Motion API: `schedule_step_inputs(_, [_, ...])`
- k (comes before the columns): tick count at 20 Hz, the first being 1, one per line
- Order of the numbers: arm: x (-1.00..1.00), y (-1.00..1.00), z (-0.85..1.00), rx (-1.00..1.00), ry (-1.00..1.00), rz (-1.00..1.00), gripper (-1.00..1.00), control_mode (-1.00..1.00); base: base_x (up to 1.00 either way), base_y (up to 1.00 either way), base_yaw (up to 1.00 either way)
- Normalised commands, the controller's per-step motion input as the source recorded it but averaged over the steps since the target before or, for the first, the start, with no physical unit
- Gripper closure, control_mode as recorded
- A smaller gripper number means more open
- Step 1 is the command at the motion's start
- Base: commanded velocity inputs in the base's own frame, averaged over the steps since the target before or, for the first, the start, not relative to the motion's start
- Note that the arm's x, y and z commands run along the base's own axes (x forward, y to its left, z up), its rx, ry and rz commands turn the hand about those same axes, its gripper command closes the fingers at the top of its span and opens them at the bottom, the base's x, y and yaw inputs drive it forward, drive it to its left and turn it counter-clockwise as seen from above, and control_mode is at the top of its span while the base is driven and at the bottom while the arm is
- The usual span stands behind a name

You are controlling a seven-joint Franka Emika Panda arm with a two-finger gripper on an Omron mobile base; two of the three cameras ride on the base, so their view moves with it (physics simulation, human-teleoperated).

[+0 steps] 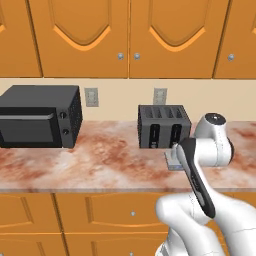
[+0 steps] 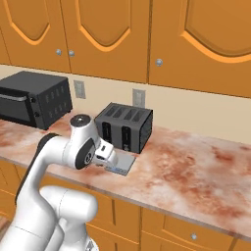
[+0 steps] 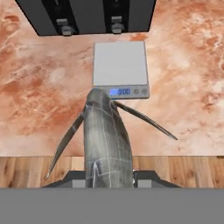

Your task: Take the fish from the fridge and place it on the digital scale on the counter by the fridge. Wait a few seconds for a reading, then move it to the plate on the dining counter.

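We see the fish [image 3: 107,140] in the lower middle of the hand view. It is grey, long and shiny, with two thin fins that stick out to the left and right. The gripper [image 3: 109,181] is closed tight on the fish, one dark finger tip at each side of its body near the bottom of the frame. The fish's far end points up the frame at the scale [image 3: 120,65] and just covers its near edge.

The scale is a flat pale square in the upper middle of the hand view (a little blue screen glows on its front strip). It lies on the counter [image 3: 39,87], which is red-brown and blotchy.

Just above the scale, at the top of that frame, stands the black toaster [image 3: 87,15].

In the left base view the toaster [image 1: 164,126] is right of the middle, and a black microwave [image 1: 40,116] sits at the left. Orange cabinets [image 1: 130,35] hang across the top.

In the right base view the scale [image 2: 121,164] peeks out beside the white arm [image 2: 63,152], in front of the toaster.
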Motion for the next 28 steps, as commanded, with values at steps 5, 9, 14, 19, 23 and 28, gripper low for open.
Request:
schedule_step_inputs(5, [0.46, -0.22, -0.36, -0.03, -0.06, 0.00, 1.00, -1.00, 0.00, 0.00, 0.00])
schedule_step_inputs(9, [0.67, -0.15, -0.16, 0.00, -0.01, 0.00, 1.00, -1.00, 0.00, 0.00, 0.00])
schedule_step_inputs(14, [0.83, -0.04, -0.16, 0.00, 0.02, 0.00, 1.00, -1.00, 0.00, 0.00, 0.00])
schedule_step_inputs(19, [0.52, 0.00, -0.21, 0.00, 0.05, 0.00, 1.00, -1.00, 0.00, 0.00, 0.00])
schedule_step_inputs(23, [0.32, -0.02, -0.36, 0.00, 0.00, 0.00, 1.00, -1.00, 0.00, 0.00, 0.00])
schedule_step_inputs(28, [0.18, -0.08, -0.31, 0.00, 0.00, 0.00, 1.00, -1.00, 0.00, 0.00, 0.00])
